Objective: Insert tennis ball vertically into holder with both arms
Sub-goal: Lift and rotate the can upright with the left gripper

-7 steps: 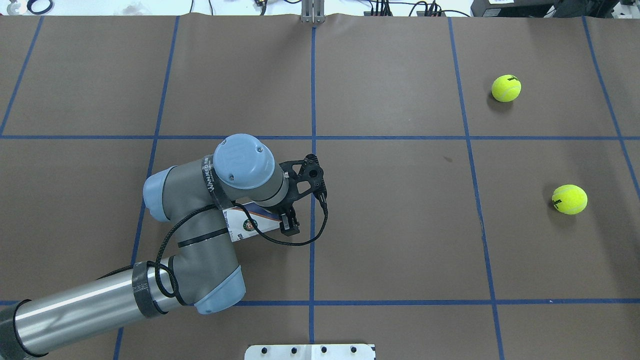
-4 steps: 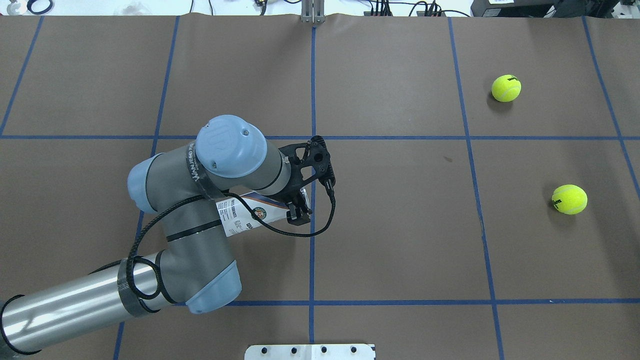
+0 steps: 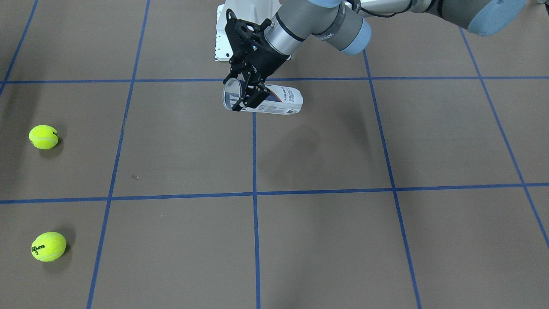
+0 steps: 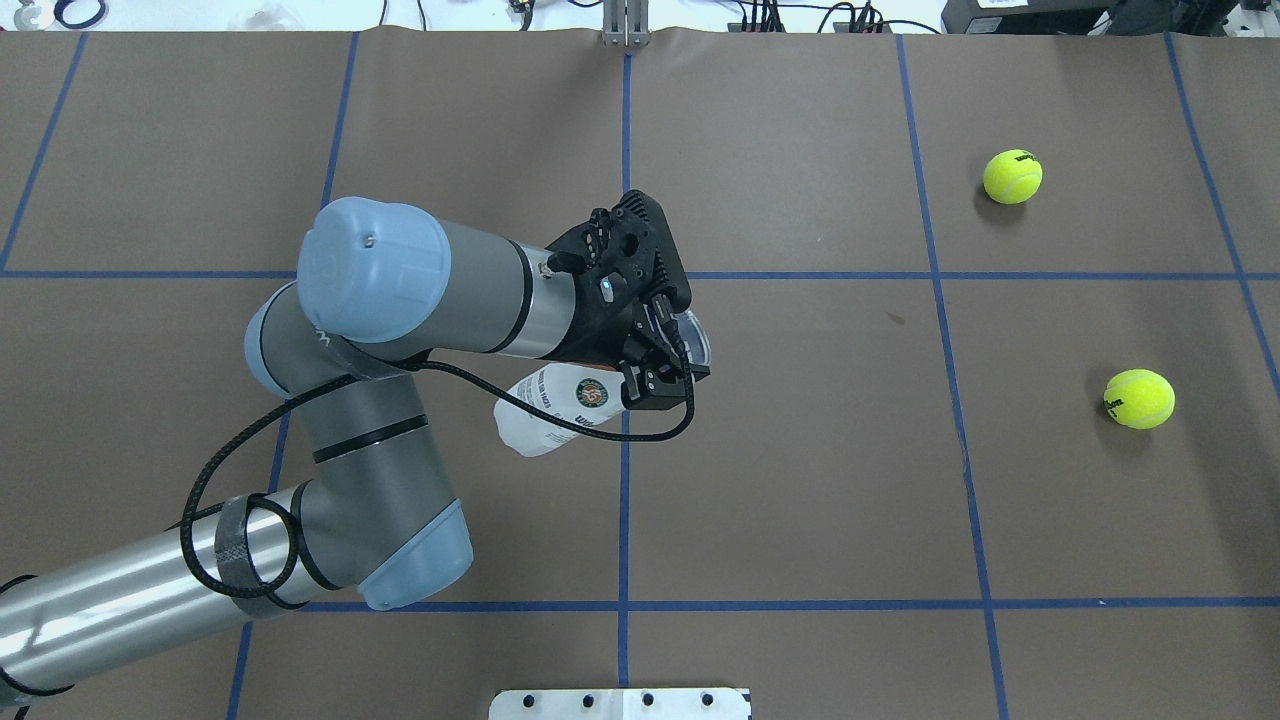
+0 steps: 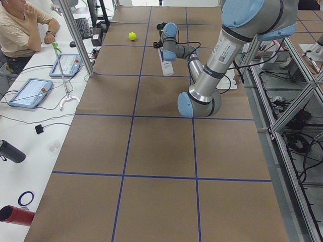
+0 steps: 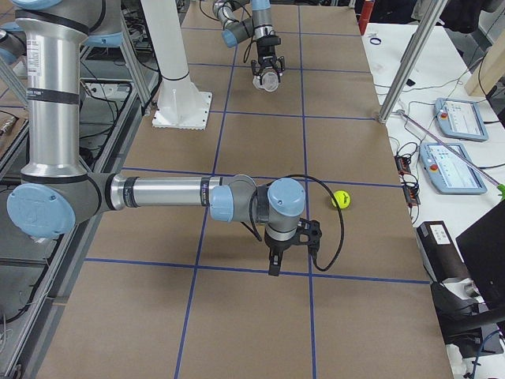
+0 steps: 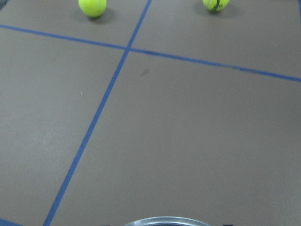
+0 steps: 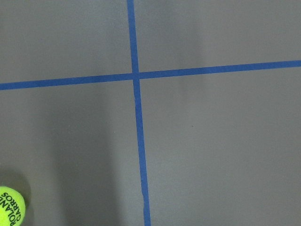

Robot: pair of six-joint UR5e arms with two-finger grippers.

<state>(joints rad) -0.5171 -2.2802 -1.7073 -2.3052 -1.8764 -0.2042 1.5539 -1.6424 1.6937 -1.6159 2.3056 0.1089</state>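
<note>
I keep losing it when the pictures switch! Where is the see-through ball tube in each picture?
Exterior front-facing: the holder is top middle, lying sideways.
Overhead exterior: holder just left of centre, under the wrist.
Exterior left: holder top middle, far off.
Exterior right: holder top middle, far off.
Left wrist-mounted: only its rim, at the bottom edge.
Right wrist-mounted: not in it.
Landmark: the left gripper clamped near its open end.

Brown-paper tabletop (image 4: 800, 480), blue tape grid (image 4: 623, 520). White bolted base plate (image 4: 620, 703) behind the left tool (image 4: 670, 362), robot side. Ahead of the tool, past the tabletop edge: white side bench (image 5: 30, 131) with two teach pendants (image 5: 28, 92), black bottle (image 5: 11, 151), red bottle (image 5: 15, 214), seated person (image 5: 20, 27).
</note>
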